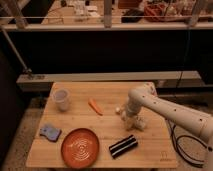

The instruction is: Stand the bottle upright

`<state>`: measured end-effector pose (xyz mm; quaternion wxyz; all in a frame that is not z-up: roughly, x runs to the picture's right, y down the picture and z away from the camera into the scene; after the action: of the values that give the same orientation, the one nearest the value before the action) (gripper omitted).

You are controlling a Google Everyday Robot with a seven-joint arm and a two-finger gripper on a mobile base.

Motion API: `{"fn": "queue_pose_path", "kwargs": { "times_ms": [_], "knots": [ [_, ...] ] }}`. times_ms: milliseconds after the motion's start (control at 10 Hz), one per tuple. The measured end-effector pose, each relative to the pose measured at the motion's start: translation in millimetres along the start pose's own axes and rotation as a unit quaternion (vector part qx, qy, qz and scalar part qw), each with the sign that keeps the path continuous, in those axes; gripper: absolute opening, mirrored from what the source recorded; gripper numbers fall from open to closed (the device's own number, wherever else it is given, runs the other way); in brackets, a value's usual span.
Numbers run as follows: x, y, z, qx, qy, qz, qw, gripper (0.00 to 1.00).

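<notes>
Colours and patterns on the work surface. The table [105, 131] is pale, tan wood with a faint lengthwise grain. The cup [61, 98] is translucent white. The carrot [95, 106] is plain orange. The plate [80, 147] is orange-red, marked with thin pale concentric rings. The block [123, 146] carries alternating black and white stripes along its length. The sponge [50, 132] is dull blue. The arm [170, 111] is cream-white throughout, as is the gripper [131, 119], which hangs low over the table's right half, at the whitish bottle [140, 123]. The cable [181, 146] is black, against a speckled grey floor [20, 140].
</notes>
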<state>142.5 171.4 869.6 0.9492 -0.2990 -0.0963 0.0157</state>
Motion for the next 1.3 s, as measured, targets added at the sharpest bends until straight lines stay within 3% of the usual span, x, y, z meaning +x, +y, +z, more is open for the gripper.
{"fn": "queue_pose_path", "kwargs": {
  "times_ms": [700,800,1100,1300],
  "knots": [
    [-2.6,-3.1,4.8,-0.004,-0.004,-0.001,1.0000,0.79],
    [-2.6,-3.3,4.8,-0.004,-0.004,0.000,1.0000,0.76],
    [-5.9,-4.7,4.2,-0.005,-0.007,-0.001,1.0000,0.52],
    [-6.4,-4.8,2.7,-0.006,-0.009,0.000,0.9999,0.52]
  ]
}}
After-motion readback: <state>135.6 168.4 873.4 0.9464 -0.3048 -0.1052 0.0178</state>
